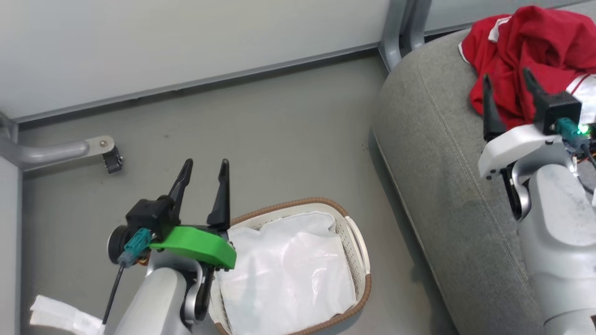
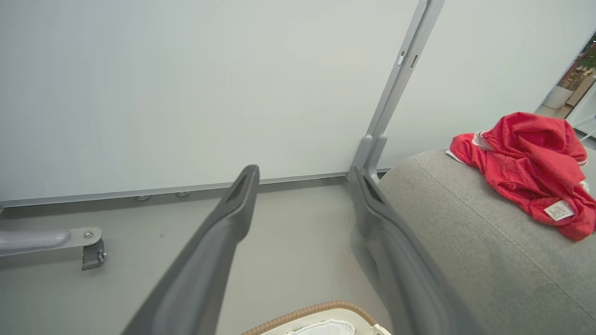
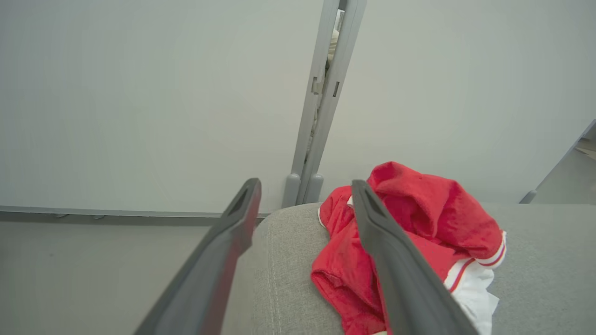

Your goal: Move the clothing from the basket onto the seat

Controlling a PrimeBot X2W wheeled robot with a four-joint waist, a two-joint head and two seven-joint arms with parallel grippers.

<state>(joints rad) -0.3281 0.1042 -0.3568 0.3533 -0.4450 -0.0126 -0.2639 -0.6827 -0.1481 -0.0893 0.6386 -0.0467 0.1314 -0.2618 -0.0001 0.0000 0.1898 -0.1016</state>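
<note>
Clothing (image 1: 526, 46) on seat (image 1: 433, 163), none in basket (image 1: 298, 205).
Right fingers (image 1: 489, 109), wide and empty, point at heap; left fingers (image 1: 221, 195) wide by basket.

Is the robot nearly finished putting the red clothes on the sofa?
Looks nearly finished. Done: the red clothing lies heaped on the seat. In hand: nothing; the left gripper and right gripper are both open and empty. Left: the basket holds a white sheet, no red, so probably nothing more to move.

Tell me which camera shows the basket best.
The head view: it looks down into the basket, showing its rim and the white sheet inside. The left wrist view catches a sliver of rim at its bottom edge.
</note>
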